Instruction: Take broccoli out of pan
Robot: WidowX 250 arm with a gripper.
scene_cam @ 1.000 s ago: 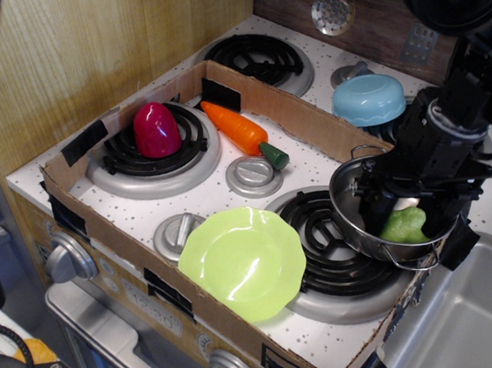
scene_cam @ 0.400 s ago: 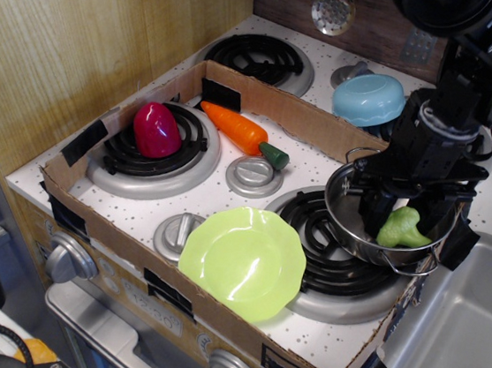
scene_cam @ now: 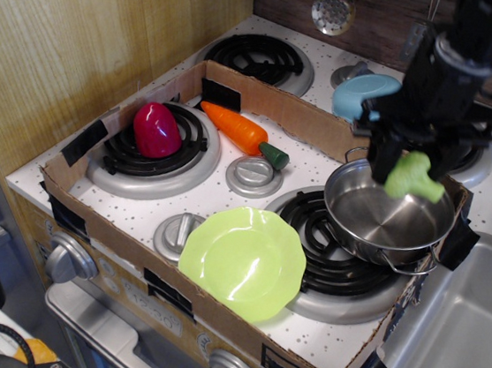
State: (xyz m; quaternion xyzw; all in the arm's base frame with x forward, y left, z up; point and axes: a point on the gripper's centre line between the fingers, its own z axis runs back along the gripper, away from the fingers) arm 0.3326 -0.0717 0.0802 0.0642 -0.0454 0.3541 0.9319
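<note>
Broccoli: the small light-green plastic toy broccoli point(scene_cam: 415, 176) hung in the right of the frame, pinched in the arm's tool, above the pan's far rim and clear of its floor.
Gripper: the black gripper point(scene_cam: 412, 167) was clamped on the broccoli, one finger on each side of the lumpy head.
Pan: the shiny round stainless-steel pan with wire loop handles point(scene_cam: 375, 223) sat on the lower-right black coil burner point(scene_cam: 315, 241), and it showed nothing inside.
Change: a second before, the broccoli lay low inside the pan with the gripper reaching down around it; by this moment both had risen above the rim, and the pan had not shifted.
Meaning: the lift looked done; what remained, by my reading, was carrying the broccoli sideways and setting it down.
Possible landing: the flat lime-green scalloped plate point(scene_cam: 243, 261) lay at lower centre.
</note>
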